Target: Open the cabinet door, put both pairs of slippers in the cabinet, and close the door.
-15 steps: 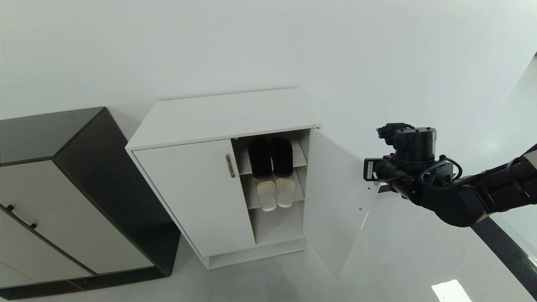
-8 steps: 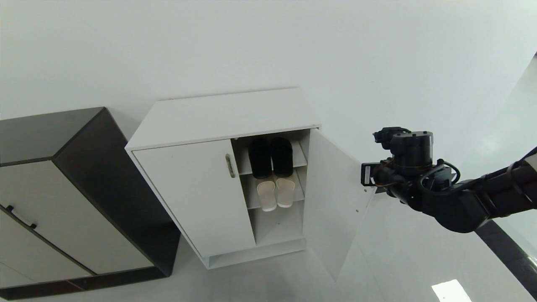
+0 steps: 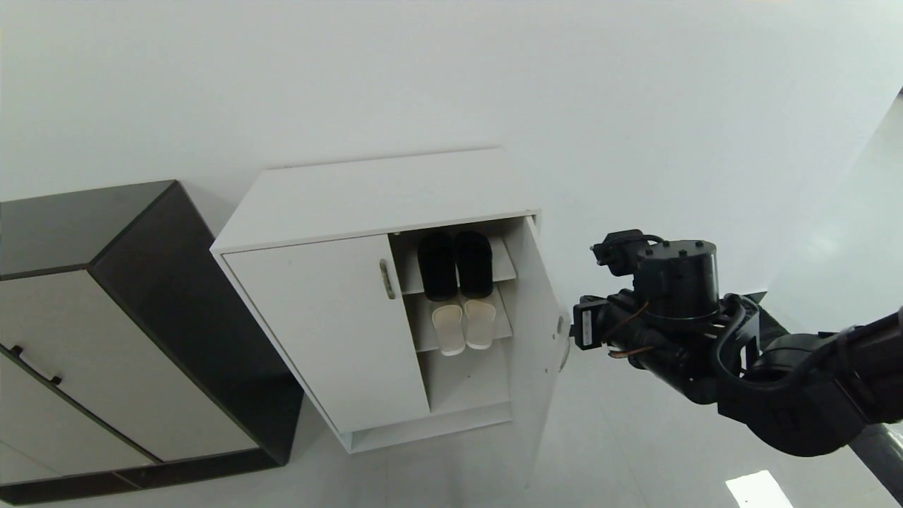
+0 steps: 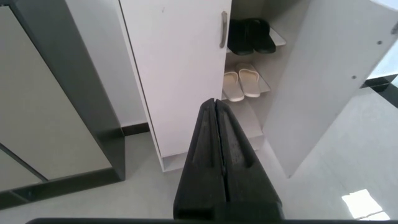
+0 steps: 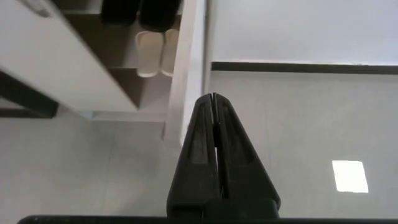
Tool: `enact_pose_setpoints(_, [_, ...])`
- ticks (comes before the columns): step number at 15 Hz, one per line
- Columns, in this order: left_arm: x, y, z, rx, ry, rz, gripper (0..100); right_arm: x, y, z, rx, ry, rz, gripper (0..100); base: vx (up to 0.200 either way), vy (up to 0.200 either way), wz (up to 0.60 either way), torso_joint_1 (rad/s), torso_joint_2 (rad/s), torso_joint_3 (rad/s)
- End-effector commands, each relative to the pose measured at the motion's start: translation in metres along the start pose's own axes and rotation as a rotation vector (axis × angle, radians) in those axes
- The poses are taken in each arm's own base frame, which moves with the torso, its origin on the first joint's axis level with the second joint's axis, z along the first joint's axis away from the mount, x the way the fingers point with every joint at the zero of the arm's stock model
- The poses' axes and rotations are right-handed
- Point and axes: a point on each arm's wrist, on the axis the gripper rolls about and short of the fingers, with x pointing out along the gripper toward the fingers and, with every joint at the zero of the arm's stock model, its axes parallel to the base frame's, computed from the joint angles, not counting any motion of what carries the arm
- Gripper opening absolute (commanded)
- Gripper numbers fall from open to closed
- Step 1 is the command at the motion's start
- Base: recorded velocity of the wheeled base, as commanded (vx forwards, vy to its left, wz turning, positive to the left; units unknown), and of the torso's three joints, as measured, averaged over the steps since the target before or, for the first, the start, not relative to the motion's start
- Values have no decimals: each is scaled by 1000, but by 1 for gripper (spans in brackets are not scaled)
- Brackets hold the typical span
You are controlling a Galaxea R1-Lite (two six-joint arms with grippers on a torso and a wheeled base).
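The white cabinet (image 3: 381,194) stands against the wall with its left door (image 3: 331,331) closed and its right door (image 3: 540,353) half open, seen nearly edge-on. Black slippers (image 3: 455,264) lie on the upper shelf and white slippers (image 3: 463,324) on the shelf below. My right gripper (image 3: 573,331) is at the door's outer face, by its free edge; in the right wrist view its fingers (image 5: 214,102) are shut, with the door's edge (image 5: 189,68) just beyond them. My left gripper (image 4: 216,106) is shut and holds nothing, well back from the cabinet front (image 4: 180,68).
A dark cabinet (image 3: 106,317) with pale doors stands close on the left of the white one. Bare grey floor (image 3: 635,451) lies in front and to the right, with a bright patch (image 3: 758,488) near the lower right. A dark skirting strip (image 5: 298,66) runs along the wall.
The right door has swung from wide open toward the cabinet. My right gripper has moved left along with it, staying against its outer face.
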Motion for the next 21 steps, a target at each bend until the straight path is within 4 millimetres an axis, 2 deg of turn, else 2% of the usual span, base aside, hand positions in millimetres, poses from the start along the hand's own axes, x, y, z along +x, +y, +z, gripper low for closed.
enact_pose_setpoints(1, [0,0,0,0,0,1,0,-13,5,3,-3,-13,30,0,0,0,0,0,0,0])
enact_pose_setpoints(9, [0,0,0,0,0,-2,0,-18,5,-6,-54,16,43,0,0,0,0,0,0,0])
enact_pose_setpoints(15, [0,0,0,0,0,-1,0,-17,6,-10,-60,27,44,0,0,0,600,3,4,5])
enact_pose_setpoints(21, [0,0,0,0,0,-1,0,-17,4,-15,-49,8,77,0,0,0,0,0,0,0])
